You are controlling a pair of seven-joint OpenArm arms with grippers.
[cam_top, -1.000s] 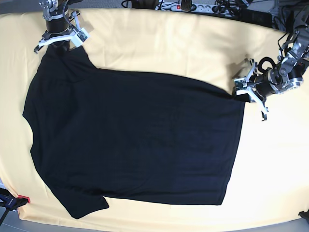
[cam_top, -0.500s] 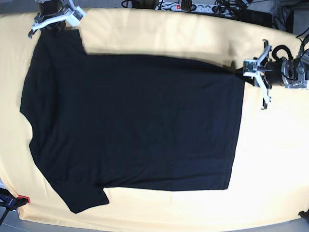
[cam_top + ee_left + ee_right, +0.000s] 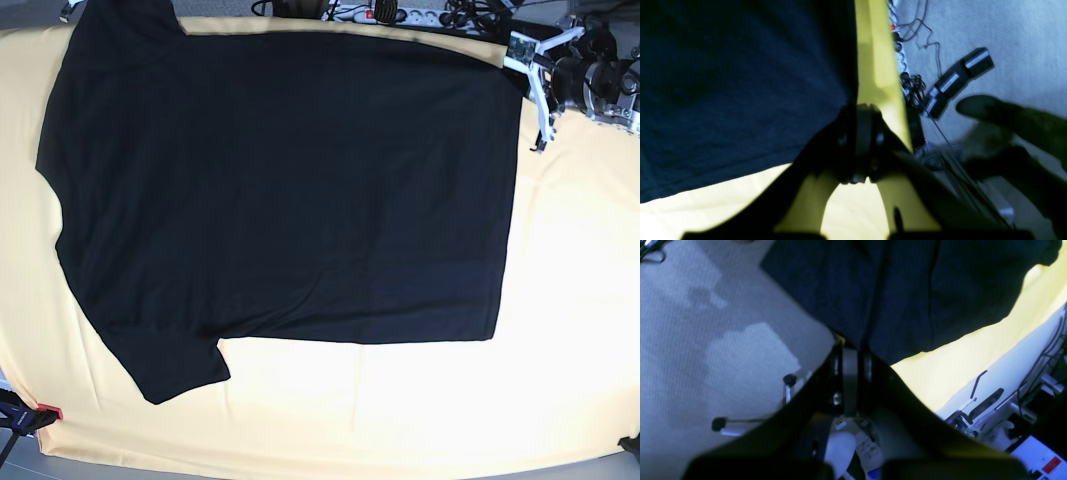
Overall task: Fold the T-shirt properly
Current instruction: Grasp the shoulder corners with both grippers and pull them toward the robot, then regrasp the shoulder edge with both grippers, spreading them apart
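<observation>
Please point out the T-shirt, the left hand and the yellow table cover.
T-shirt (image 3: 290, 190), base view, middle of the plain black body.
left hand (image 3: 522, 52), base view, at its fingertips by the shirt's corner.
yellow table cover (image 3: 570, 300), base view, bare part beside the hem.

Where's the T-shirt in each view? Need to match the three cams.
Base: T-shirt spread across the middle, far edge at the table's far side.
Left wrist: fills the upper left, corner pinched in the left tool.
Right wrist: top centre, held by the right tool.
Shared landmark: yellow table cover.
</observation>
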